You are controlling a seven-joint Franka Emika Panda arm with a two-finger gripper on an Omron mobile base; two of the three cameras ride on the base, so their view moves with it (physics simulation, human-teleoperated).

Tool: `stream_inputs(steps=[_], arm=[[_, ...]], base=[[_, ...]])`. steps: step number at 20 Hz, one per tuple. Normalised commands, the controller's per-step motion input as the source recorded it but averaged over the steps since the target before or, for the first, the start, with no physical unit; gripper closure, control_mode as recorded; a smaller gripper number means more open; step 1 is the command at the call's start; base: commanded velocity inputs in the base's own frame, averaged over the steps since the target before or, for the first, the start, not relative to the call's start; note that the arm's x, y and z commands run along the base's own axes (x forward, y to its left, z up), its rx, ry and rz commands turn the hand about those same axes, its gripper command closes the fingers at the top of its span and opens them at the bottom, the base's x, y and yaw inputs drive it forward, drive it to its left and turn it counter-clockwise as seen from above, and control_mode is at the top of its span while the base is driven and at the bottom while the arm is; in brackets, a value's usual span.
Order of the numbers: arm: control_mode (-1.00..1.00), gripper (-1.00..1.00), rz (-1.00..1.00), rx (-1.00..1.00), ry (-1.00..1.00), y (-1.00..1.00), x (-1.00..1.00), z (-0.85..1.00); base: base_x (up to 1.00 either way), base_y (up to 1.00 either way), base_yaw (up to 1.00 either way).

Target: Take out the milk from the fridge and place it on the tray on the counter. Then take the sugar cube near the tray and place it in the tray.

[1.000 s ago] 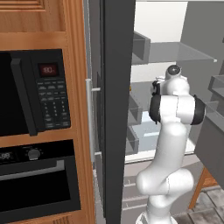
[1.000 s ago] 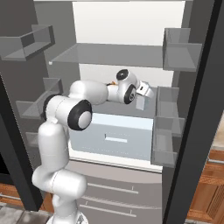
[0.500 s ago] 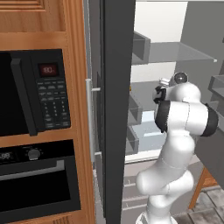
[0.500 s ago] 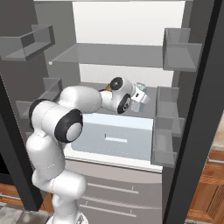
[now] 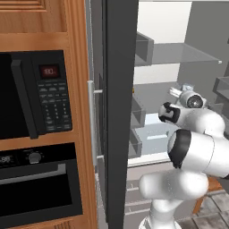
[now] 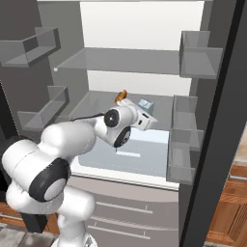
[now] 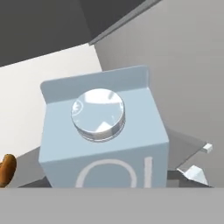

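A glossy white arm [image 6: 58, 144] of rounded, bulbous segments, with black bands at the joints and round grey end caps.

We count one milk carton [image 7: 103, 140] with one round cap [image 7: 98, 113], held in the gripper, in one open fridge [image 6: 140, 72]. Beside the carton lies one small orange-brown item [image 7: 6, 169]. We see one robot arm [image 6: 62, 159], one microwave [image 5: 31, 96], one wall oven [image 5: 38, 183], and three door bins [image 6: 185, 118] on the fridge's right door.
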Motion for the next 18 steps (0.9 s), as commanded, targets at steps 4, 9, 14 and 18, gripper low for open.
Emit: stream_inputs(steps=[4, 9, 14, 18], arm=[[-1.00, 1.00, 0.01, 0.05, 0.00, 0.07, -0.92, 0.91], [-1.00, 1.00, 0.11, 0.01, 0.00, 0.03, -0.69, 0.93], [-1.00, 1.00, 0.16, 0.00, 0.05, 0.12, -0.46, 0.72], [-1.00, 1.00, 0.10, 0.00, 0.16, 0.24, -0.36, 0.42]], base=[[0.00, 0.00, 0.00], [0.00, 0.00, 0.00], [0.00, 0.00, 0.00], [0.00, 0.00, 0.00]])
